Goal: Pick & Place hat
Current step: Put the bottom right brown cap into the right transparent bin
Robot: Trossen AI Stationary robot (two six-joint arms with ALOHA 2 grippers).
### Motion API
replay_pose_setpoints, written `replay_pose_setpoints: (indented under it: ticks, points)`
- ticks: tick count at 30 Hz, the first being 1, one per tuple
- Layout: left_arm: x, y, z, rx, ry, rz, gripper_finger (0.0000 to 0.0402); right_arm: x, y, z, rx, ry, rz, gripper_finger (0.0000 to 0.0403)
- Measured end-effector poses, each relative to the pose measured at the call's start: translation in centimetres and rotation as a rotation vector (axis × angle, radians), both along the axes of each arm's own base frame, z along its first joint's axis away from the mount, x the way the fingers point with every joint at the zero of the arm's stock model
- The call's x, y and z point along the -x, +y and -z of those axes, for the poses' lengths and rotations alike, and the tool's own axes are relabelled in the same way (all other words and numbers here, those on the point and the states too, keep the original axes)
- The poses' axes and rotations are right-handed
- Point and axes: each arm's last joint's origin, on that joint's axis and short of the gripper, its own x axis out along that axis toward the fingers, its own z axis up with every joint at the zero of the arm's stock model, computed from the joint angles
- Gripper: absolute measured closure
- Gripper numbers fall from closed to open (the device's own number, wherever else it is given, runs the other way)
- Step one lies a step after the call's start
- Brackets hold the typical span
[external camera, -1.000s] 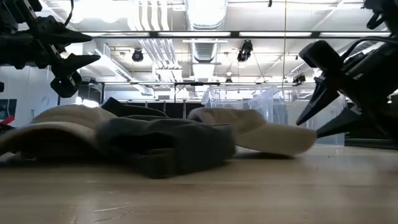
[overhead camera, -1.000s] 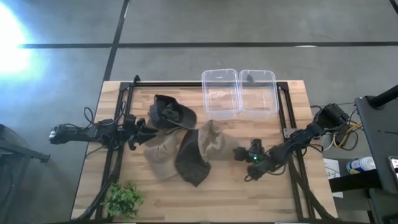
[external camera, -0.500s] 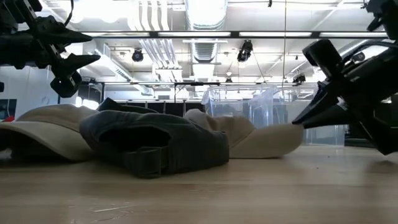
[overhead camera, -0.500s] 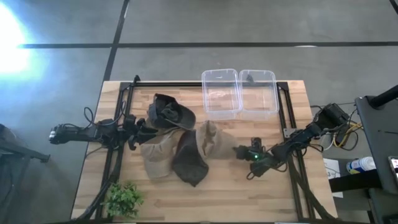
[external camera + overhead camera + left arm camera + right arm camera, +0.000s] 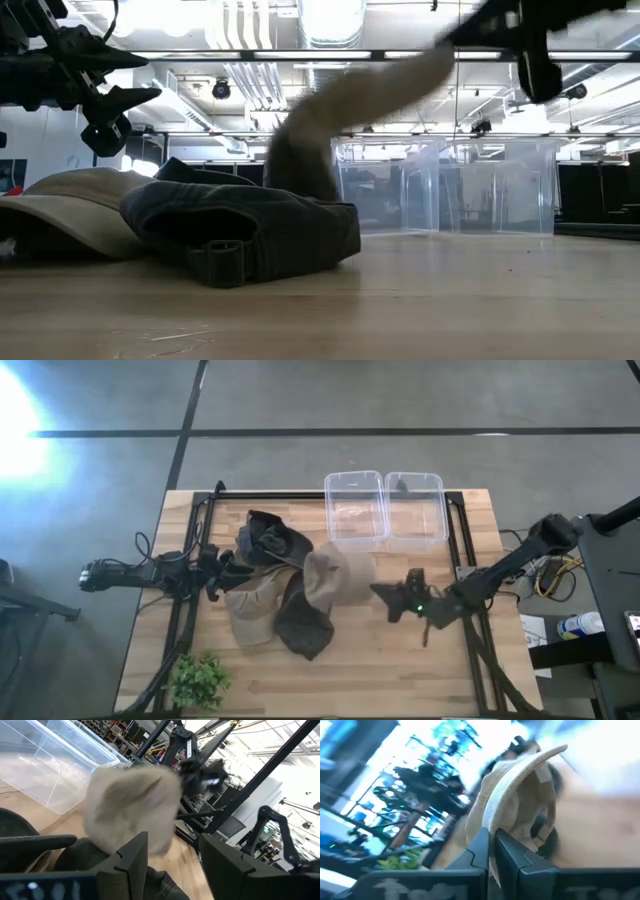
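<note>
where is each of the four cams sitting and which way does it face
High view: above the table, looking straight down; both arms show, the left gripper waiting at the pile's left edge.
Low view: at table-top height, looking level across the dark hat to the clear bins; an arm shows in each top corner.
Left wrist view: on the left arm, past its fingers.
Right wrist view: on the right arm; right gripper pinches the brim.
All four share the lifted beige hat.

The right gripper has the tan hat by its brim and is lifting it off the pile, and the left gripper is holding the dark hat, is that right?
Not quite. The left gripper is open and holds nothing, as the left wrist view shows; the dark hat lies on the table. The right gripper does hold the tan hat by its brim, lifting it.
</note>
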Motion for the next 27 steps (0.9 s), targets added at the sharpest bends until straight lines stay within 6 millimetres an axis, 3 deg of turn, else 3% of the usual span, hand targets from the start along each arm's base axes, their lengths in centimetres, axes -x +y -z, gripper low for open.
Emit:
replay_pose_setpoints:
  ticks: [7,12,19,27]
  points:
    - [0.0,0.0,0.0,0.000,0.000,0.000,0.0229,2.3,-2.3,-8.2,0.248,-0.013,0.098,0.0391]
    - [0.0,0.0,0.0,0.000,0.000,0.000,0.0229,4.3,-4.9,-11.9,0.382,0.132,0.259,0.0391]
    - [0.0,0.0,0.0,0.000,0.000,0.000,0.0229,6.5,-8.6,-14.4,0.417,0.364,0.420,0.0391]
    - [0.0,0.0,0.0,0.000,-0.001,0.000,0.0229,9.5,-11.7,-14.2,0.115,0.569,0.544,0.0391]
